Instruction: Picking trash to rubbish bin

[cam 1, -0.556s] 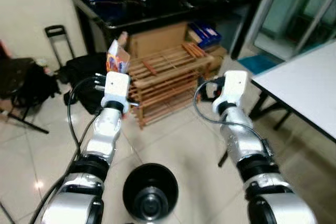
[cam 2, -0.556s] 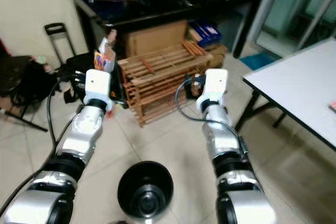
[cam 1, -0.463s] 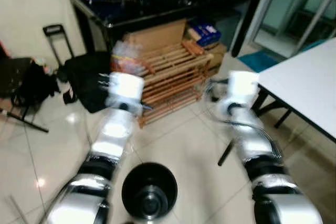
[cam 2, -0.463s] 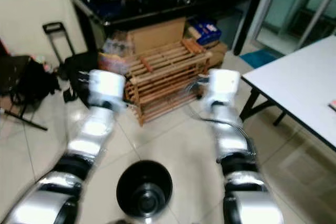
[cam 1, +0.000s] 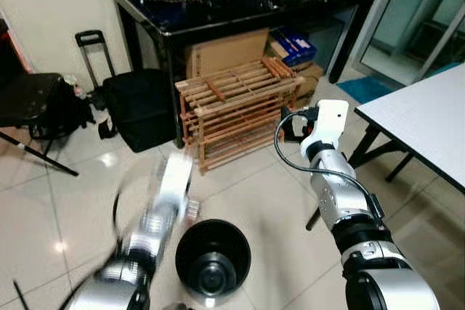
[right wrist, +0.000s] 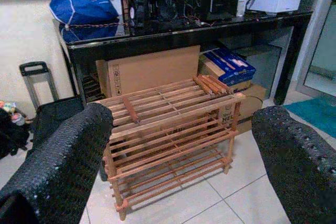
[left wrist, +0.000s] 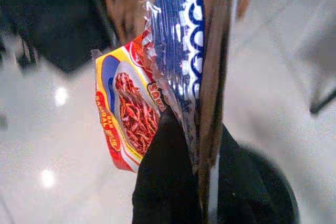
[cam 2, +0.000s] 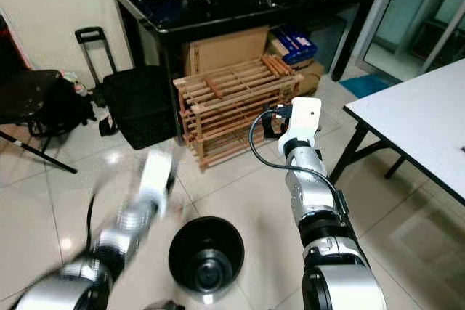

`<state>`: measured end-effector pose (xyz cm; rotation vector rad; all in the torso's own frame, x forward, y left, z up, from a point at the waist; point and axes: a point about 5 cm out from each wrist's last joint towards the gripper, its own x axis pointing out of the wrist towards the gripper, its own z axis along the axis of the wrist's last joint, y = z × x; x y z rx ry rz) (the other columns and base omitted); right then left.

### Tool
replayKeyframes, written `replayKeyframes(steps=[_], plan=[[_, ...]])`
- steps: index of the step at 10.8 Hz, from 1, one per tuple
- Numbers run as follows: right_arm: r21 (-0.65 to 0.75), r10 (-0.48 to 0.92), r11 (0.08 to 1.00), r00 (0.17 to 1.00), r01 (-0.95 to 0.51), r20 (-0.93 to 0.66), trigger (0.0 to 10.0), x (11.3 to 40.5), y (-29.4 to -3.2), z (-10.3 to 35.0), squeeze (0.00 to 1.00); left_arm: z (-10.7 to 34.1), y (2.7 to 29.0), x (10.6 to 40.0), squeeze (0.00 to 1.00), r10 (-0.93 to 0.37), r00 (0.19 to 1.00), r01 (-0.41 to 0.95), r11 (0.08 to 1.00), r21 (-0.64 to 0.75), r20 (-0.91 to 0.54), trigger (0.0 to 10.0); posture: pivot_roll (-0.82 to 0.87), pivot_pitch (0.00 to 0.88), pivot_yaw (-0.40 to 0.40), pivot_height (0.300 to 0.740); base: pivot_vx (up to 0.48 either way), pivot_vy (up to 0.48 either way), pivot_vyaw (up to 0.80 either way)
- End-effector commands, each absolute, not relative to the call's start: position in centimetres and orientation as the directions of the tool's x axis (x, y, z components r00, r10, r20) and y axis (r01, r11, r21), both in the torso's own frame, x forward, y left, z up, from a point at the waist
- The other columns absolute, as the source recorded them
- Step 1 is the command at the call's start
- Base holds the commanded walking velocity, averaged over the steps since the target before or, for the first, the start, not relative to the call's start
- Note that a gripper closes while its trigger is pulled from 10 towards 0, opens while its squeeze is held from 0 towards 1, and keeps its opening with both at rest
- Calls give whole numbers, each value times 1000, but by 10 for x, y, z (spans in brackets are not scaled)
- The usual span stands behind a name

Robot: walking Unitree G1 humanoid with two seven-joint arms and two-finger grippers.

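A black round rubbish bin (cam 1: 213, 258) stands on the tiled floor just in front of me. My left arm (cam 1: 166, 197) is a blur, low and just left of the bin. In the left wrist view my left gripper (left wrist: 202, 135) is shut on a crinkled snack packet (left wrist: 131, 108), red, yellow and blue, with the bin's rim (left wrist: 275, 179) just beyond the fingers. My right gripper (right wrist: 184, 124) is held up at mid-height on the right, open and holding nothing, facing the wooden rack.
A slatted wooden rack (cam 1: 236, 107) stands under a black table (cam 1: 218, 16) with cardboard boxes behind it. A black trolley case (cam 1: 138, 114) and a dark chair (cam 1: 29, 99) sit to the left. A white table (cam 1: 421, 121) juts in at the right.
My left arm has swung down from in front of the rack to beside the bin, still gripping the packet. The right arm stays raised. The camera has shifted slightly.
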<state>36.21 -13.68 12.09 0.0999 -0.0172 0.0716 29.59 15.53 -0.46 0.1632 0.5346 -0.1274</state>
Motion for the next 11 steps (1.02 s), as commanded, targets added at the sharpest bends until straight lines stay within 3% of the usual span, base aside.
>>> replayKeyframes(steps=[1, 6, 11], plan=[[93, 58, 994, 998, -61, 38, 10000, 364, -140, 126, 0, -7, 153, 295, 0, -76, 841, 150, 984, 96, -536, 10000, 13, 0, -34, 716, 0, 0, 0], [88, 70, 993, 997, -73, 39, 10000, 363, -138, 126, 0, -22, 137, 280, 0, -134, 782, 212, 975, 59, -608, 10000, 0, 0, -40, 716, 0, 0, 0], [82, 75, 994, 997, -75, 1, 10000, 350, -138, 112, 0, -17, 115, 284, 0, -218, 791, 287, 958, 32, -572, 10000, -11, 47, -41, 716, 0, 0, 0]])
